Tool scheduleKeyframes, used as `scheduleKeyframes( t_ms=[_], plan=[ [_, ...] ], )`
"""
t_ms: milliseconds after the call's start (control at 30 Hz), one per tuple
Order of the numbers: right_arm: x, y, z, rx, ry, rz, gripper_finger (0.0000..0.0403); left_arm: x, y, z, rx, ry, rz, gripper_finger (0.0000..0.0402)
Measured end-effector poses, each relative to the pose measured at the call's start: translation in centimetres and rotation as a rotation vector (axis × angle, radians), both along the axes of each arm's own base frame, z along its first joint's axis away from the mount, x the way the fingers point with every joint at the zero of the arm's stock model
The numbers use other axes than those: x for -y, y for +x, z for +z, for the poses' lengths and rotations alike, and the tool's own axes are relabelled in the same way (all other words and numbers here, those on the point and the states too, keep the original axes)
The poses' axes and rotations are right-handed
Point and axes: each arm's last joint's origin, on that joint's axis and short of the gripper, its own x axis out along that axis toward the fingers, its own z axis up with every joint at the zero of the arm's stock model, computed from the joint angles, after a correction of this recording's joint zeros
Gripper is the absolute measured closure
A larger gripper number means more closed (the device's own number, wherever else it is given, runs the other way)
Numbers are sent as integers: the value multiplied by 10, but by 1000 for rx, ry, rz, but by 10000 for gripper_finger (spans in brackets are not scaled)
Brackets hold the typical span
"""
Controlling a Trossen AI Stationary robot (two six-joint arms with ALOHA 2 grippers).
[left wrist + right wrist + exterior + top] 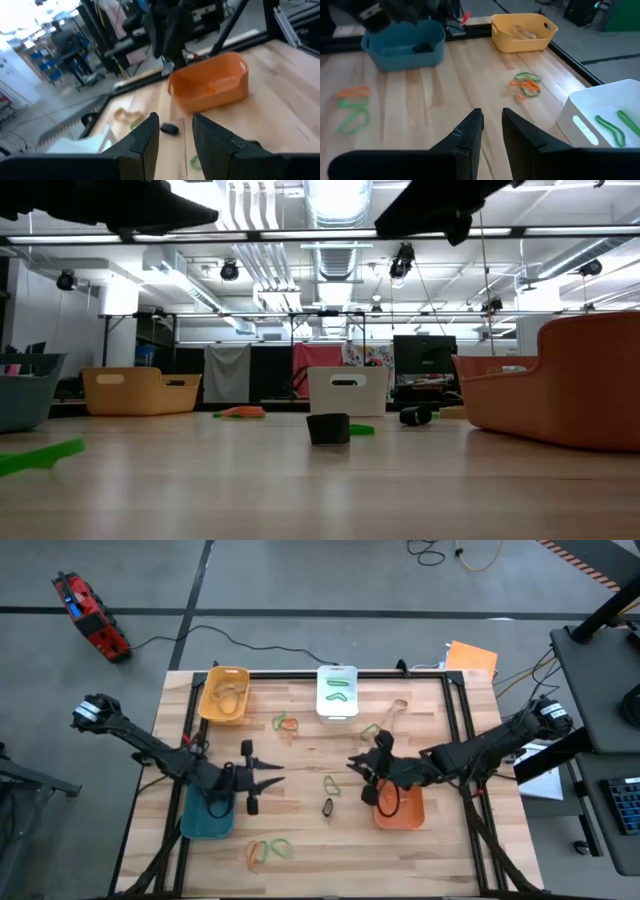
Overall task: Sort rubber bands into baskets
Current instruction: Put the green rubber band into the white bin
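Loose rubber bands lie on the wooden table: a green and orange cluster [285, 723], a green one [331, 783], a black one [328, 806], an orange and green group [268, 850]. The yellow basket [224, 695] holds tan bands and the white basket [337, 692] green ones. My left gripper [272, 778] hangs beside the teal basket [207, 815], pointing at the table's right; its fingers [150, 131] stand apart with nothing between them. My right gripper [355, 763] hovers by the orange basket [400, 808], its fingers [472, 125] narrowly apart and holding nothing.
A tan band [396, 710] and a green band [370, 730] lie right of the white basket. A dark item [422, 47] rests in the teal basket. Black rails [455, 715] frame the tabletop. Bare wood lies along the near edge.
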Motion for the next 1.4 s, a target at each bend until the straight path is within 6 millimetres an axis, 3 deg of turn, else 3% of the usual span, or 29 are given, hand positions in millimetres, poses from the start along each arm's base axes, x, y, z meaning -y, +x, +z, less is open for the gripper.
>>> scheduleKeyframes(
  t_ms=[267,567,733,933,1200,1400],
  plan=[
    [25,10,25,7,35,-101,335,-4,-2,4,10,89,91,299],
    [76,2,42,-199,189,-422,335,-7,-5,2,-2,67,147,299],
    [88,8,34,-270,241,-485,335,-11,-7,-2,-13,59,318,299],
    [97,33,19,-375,294,-461,335,-16,-10,-1,8,71,508,299],
    [109,55,-8,-639,317,-514,335,-17,-11,-3,-18,111,529,299],
    [120,71,-39,-768,414,-456,335,-20,-14,-2,-13,146,666,299]
  ],
)
